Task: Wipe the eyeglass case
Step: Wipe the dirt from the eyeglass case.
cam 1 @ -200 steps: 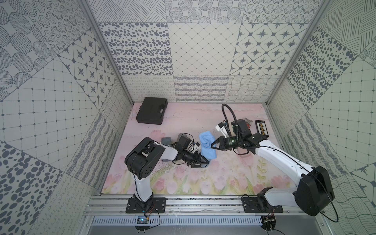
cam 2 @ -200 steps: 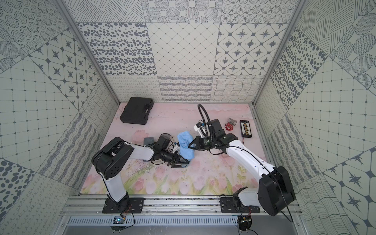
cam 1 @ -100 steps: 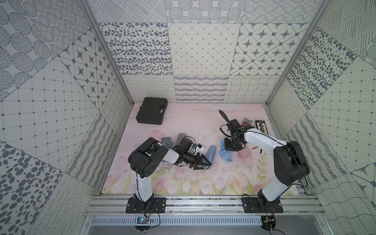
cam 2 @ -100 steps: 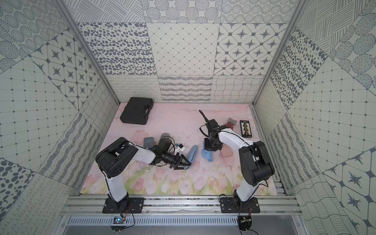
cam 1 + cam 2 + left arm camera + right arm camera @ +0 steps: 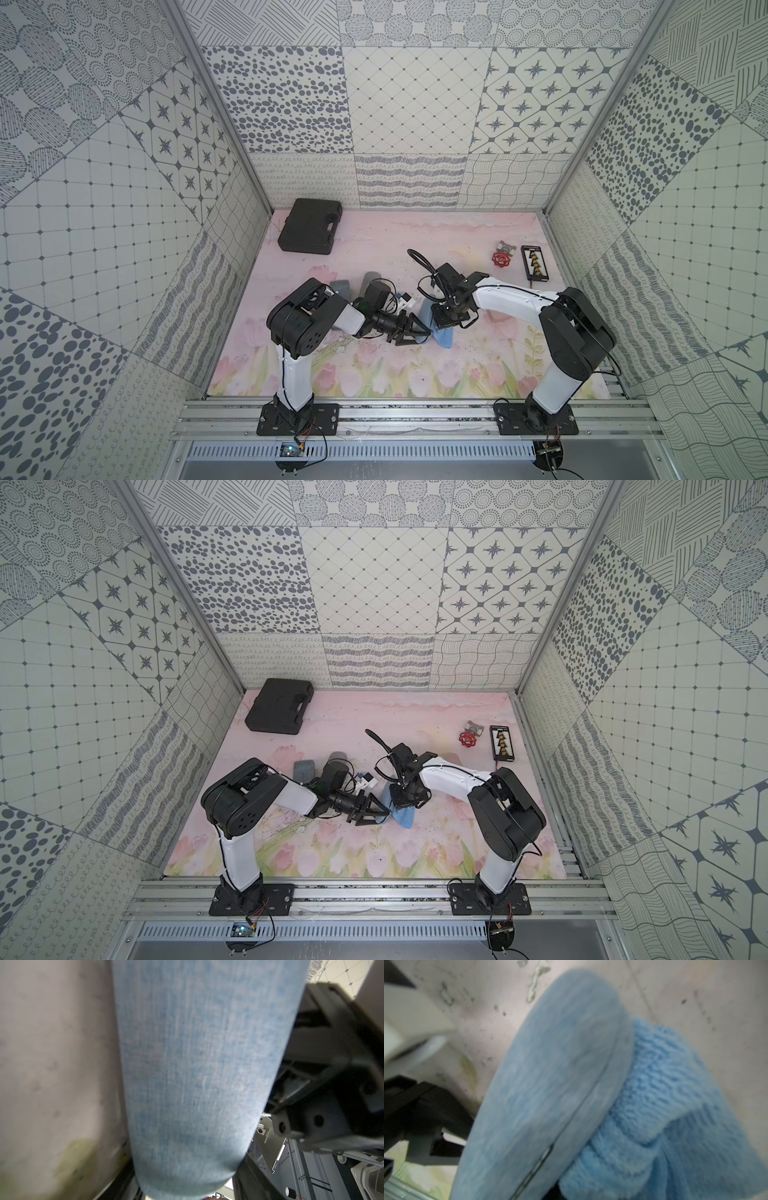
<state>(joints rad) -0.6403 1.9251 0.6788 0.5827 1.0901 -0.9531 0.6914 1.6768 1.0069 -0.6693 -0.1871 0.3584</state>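
Your left gripper [image 5: 420,332] lies low over the flowered mat [image 5: 374,376], its jaws drawn in and pinching one end of the blue eyeglass case [image 5: 426,311]; in the left wrist view the eyeglass case [image 5: 197,1064] fills the middle of the picture, blurred by closeness. Your right gripper [image 5: 448,323] points down just beside it, pressed together on a bunched blue cloth [image 5: 444,340]; its fingertips are hidden under its own body in both top views. The right wrist view shows the cloth [image 5: 664,1105] touching the long side of the eyeglass case [image 5: 550,1074], near the seam. The two grippers sit almost tip to tip, each crowding the other. Behind your left arm lie a grey pad [image 5: 341,286] and a darker grey piece [image 5: 370,277]; a black tool case [image 5: 311,226] sits in the far left corner; a red valve wheel [image 5: 500,258] and a black card of small parts [image 5: 535,262] lie side by side at the far right.
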